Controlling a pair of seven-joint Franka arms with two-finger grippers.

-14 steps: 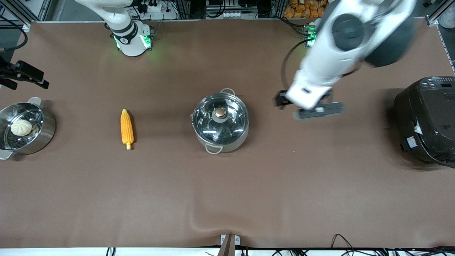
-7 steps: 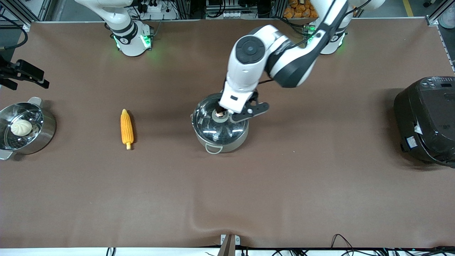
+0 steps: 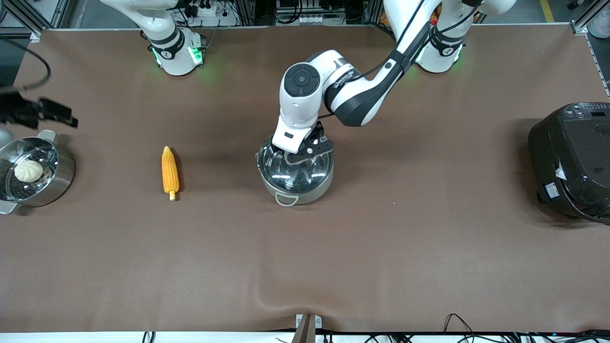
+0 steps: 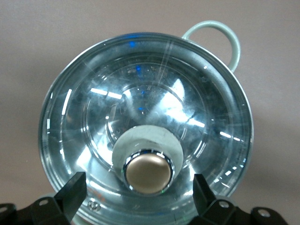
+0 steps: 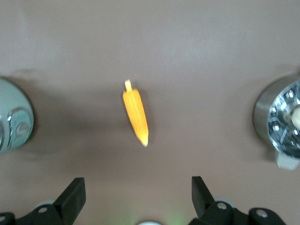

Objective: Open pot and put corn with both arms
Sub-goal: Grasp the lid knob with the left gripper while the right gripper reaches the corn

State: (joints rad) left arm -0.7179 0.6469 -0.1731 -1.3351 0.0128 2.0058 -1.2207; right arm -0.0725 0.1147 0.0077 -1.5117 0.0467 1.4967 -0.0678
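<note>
Left gripper jaws wide around pot's round metallic knob

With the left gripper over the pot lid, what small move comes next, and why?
Probably lower the left gripper a little and close on the knob: its open fingers straddle the knob, and the glass lid still sits on the pot.

We are seeing the pale grey-green pot sitting mid-bench, its glass lid closed, metallic knob up. The yellow corn is lying flat toward the right arm's end, stub nearer the camera.
</note>
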